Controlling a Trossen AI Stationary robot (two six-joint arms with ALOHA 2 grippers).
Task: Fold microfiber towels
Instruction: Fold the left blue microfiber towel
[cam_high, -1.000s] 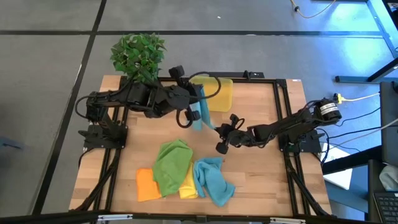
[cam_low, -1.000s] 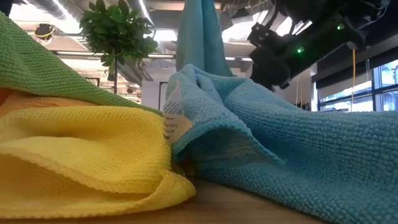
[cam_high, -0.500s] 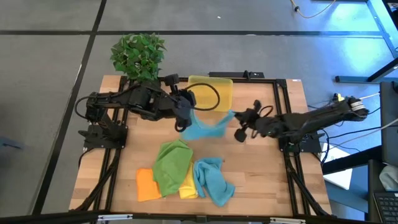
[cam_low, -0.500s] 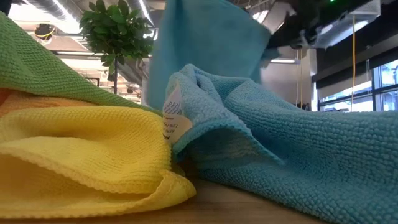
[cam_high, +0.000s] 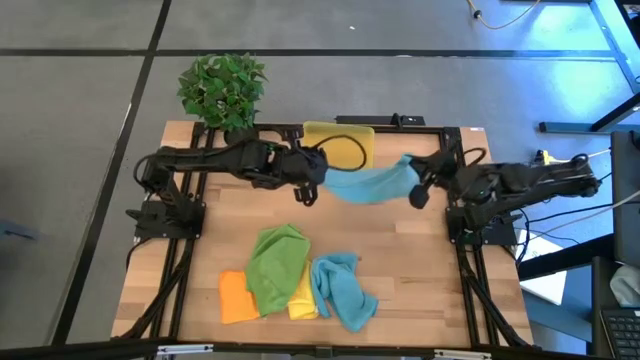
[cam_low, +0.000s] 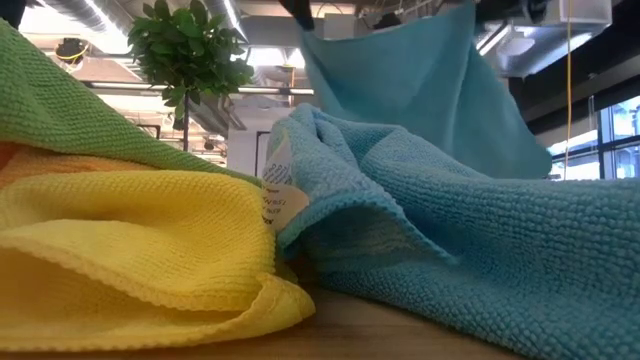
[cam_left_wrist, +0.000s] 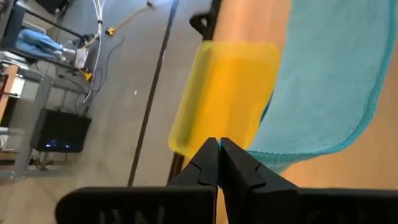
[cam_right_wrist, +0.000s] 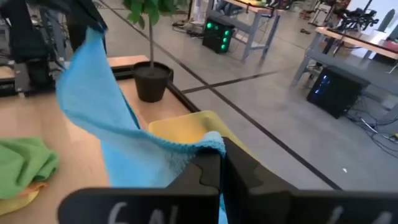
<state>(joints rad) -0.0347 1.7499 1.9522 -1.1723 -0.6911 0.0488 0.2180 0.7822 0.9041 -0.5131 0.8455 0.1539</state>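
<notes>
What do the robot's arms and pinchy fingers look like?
Both arms are dark, nearly black, and made of jointed segments, with looping black cables running along them. The left gripper and the right gripper each end in two flat, dark, pointed fingers.

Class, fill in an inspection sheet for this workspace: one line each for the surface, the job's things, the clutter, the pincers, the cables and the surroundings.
Surface: wooden table in a black frame.
Job's things: one blue towel stretched in the air between both arms; green towel, orange towel, yellow towel and a second blue towel heaped at the near edge.
Clutter: yellow bin at the far edge; potted plant at the far left corner.
Pincers: left pincer shut on one towel corner; right pincer shut on the opposite corner.
Cables: black loop over the bin; a yellow cable beside the right arm.
Surroundings: grey floor, desks and equipment beyond.
</notes>
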